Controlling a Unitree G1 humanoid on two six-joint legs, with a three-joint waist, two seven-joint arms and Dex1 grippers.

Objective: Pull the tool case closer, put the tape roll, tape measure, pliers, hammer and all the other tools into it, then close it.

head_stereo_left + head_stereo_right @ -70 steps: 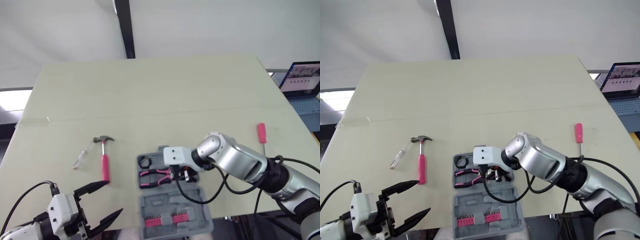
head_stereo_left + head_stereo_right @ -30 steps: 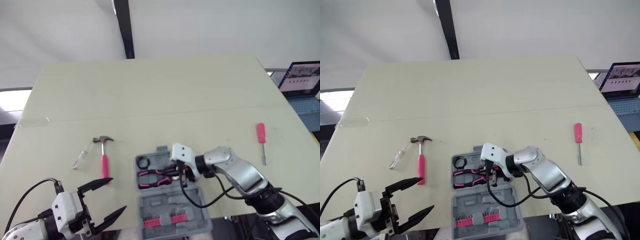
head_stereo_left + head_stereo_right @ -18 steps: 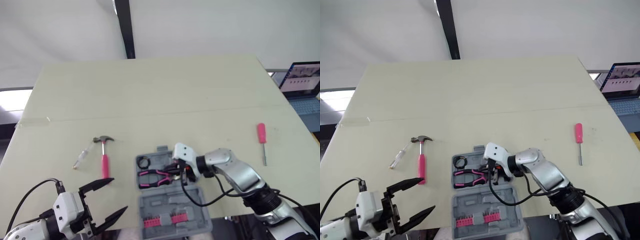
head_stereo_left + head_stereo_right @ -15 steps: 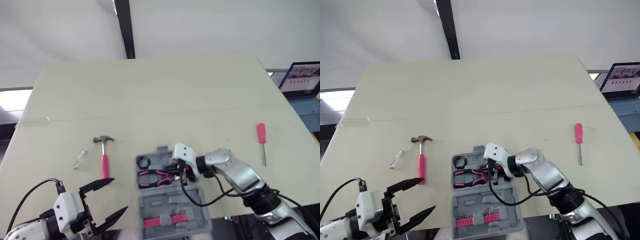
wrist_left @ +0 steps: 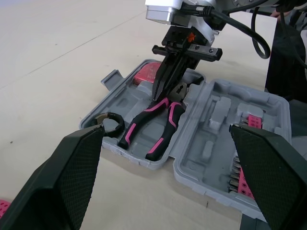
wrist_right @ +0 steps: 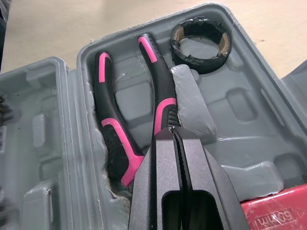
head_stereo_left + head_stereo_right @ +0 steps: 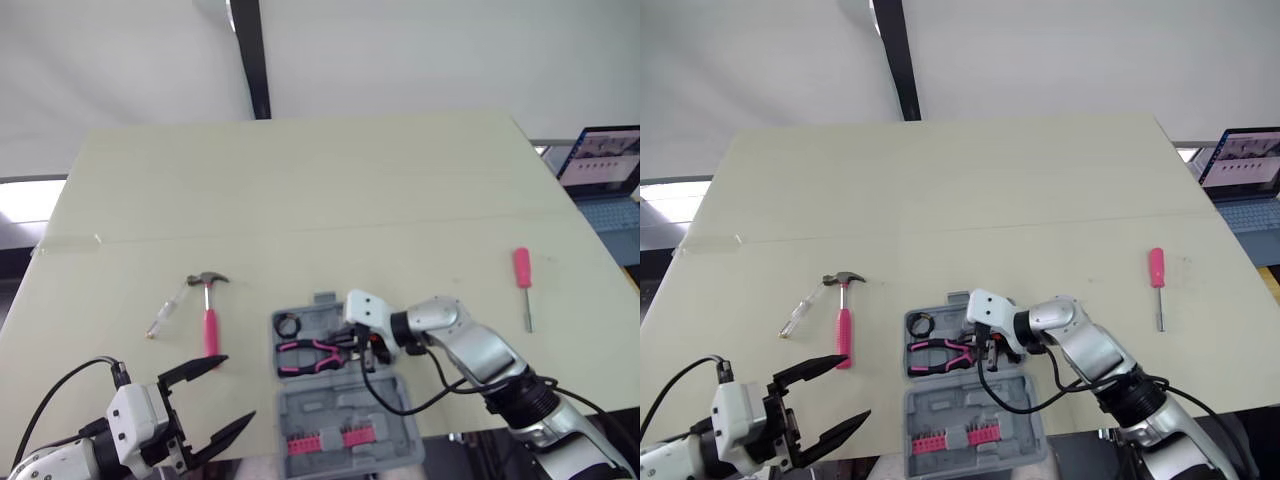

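The grey tool case lies open at the table's near edge. The pink-and-black pliers rest in its far half, with the black tape roll in a corner pocket and a red tape measure beside them. My right gripper is shut, its tips pointing down onto the pliers' handles. My left gripper hangs open left of the case, holding nothing. The pink-handled hammer lies on the table just beyond it.
A clear-handled screwdriver lies left of the hammer. On the table's right side lies a pink-handled screwdriver. Pink bits sit in the case's near half. A laptop stands off the table's right edge.
The right arm's elbow has dropped towards the near edge while its gripper stayed over the pliers in the case. The left gripper has barely moved.
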